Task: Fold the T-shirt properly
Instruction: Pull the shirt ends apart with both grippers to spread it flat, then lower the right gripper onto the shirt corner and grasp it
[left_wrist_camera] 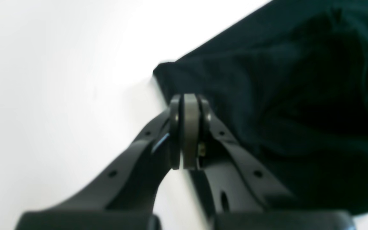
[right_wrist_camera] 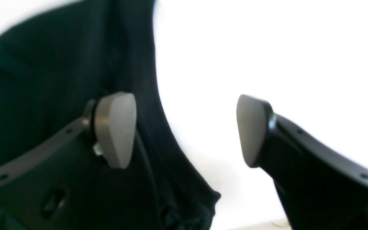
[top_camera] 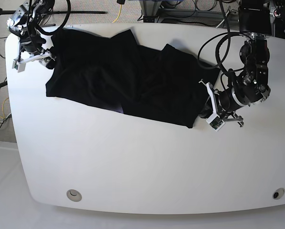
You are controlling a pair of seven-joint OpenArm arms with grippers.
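While the T-shirt (top_camera: 128,81) lies spread in rumpled folds across the upper half of the white table (top_camera: 147,167) in the base view, an arm stands at each end of it. The cloth shows plain black, reaching from the upper left of the frame to just right of centre, its lower edge running on a slant down to a corner near the middle right.

Left gripper (top_camera: 203,114), middle right of the base view: at the shirt's lower right corner. In the left wrist view this gripper (left_wrist_camera: 187,102) has its grey pads pressed flat together at frame centre, just below the shirt (left_wrist_camera: 283,105) corner that fills the upper right. Whether any cloth is pinched between the pads cannot be told.

Right gripper (top_camera: 35,59), upper left of the base view: at the shirt's left edge. In the right wrist view this gripper (right_wrist_camera: 187,131) stands wide, one pad (right_wrist_camera: 117,127) over the dark cloth (right_wrist_camera: 43,80) at centre left, the other over bare table at centre right. The shirt's edge curves down between them, and dark cloth lies in the left part of the gap, white surface in the rest.
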